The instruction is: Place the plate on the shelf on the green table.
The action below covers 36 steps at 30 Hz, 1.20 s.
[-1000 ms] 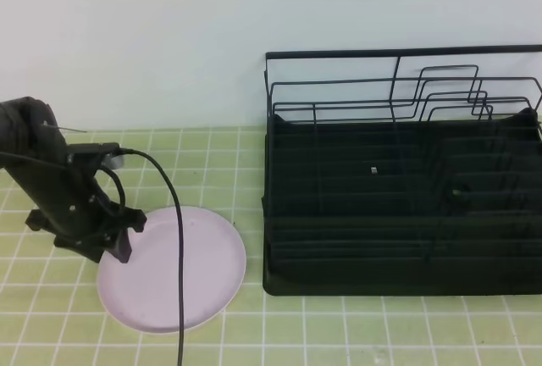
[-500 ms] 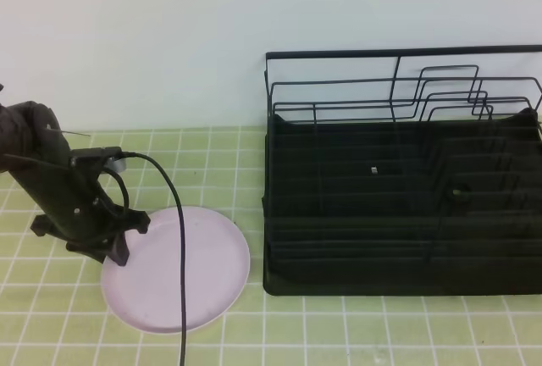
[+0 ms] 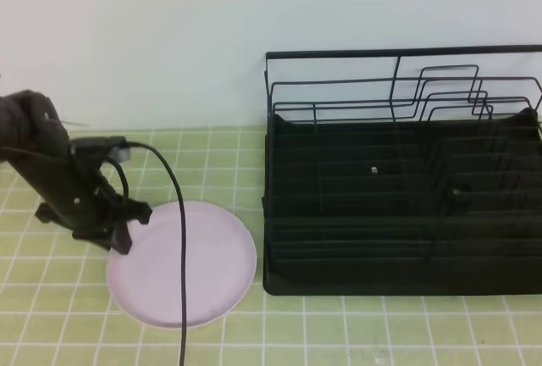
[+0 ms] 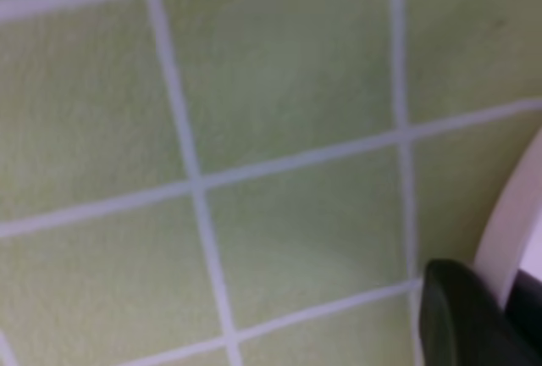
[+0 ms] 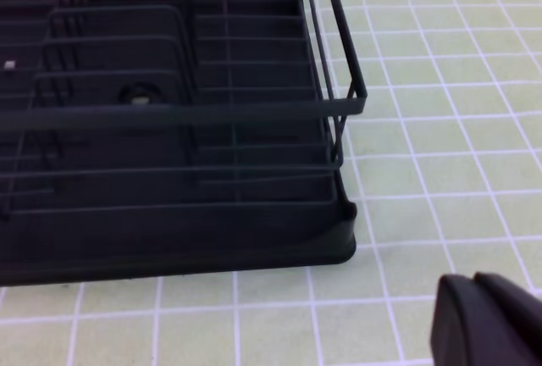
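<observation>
I see the pink plate [image 3: 182, 264] lying flat on the green table [image 3: 356, 332], at nine o'clock from the dish rack [image 3: 402, 205] — left gripper [image 3: 121, 243] pinching its rim; right gripper [image 5: 487, 319] closed, empty.

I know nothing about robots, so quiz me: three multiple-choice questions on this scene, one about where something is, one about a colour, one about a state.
1. Where is the plate?
A. Inside the shelf
B. On the green table, left of the shelf
C. Held high in the air

2. What colour is the shelf?
A. Black
B. White
C. Red

3. How are the left gripper's fingers?
A. Wide open above the shelf
B. Shut on the plate's left rim
C. Resting far from the plate

Answers: 1 B, the plate lies on the green table beside the shelf. 2 A, its wires and tray are black. 3 B, the fingers pinch the rim.
</observation>
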Tool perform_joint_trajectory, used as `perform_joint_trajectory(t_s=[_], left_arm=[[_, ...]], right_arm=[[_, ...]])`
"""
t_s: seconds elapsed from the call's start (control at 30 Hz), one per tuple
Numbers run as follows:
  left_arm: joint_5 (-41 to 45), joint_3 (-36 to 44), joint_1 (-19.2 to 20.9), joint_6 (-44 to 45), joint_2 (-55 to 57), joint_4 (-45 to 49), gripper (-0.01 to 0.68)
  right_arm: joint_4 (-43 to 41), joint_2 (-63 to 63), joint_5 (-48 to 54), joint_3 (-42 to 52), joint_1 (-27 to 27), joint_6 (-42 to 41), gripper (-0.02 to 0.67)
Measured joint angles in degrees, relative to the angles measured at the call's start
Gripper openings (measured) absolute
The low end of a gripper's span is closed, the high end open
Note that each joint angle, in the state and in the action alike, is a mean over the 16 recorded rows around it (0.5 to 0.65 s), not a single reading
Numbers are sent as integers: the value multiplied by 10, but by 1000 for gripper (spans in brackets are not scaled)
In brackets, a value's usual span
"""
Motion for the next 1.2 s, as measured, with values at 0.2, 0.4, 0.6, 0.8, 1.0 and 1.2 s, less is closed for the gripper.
perform_joint_trajectory(t_s=[0.2,0.4,0.6,0.8,1.0,1.2], left_arm=[[10,-29,0,14,-11,-6,8],[18,-64,0,18,-29,-7,5],[27,-103,0,23,-60,-7,4],[38,-156,0,40,-110,-15,4],[54,-205,-6,107,-171,-92,4],[62,-235,-36,193,-215,-220,4]], right_arm=[[0,0,0,0,0,-1,-4],[0,0,-4,0,0,-2,-4],[1,0,-24,0,0,-4,-4],[14,0,-53,-1,0,-7,-4],[93,0,-80,-17,0,-26,-4],[246,0,-72,-64,0,-113,-4]])
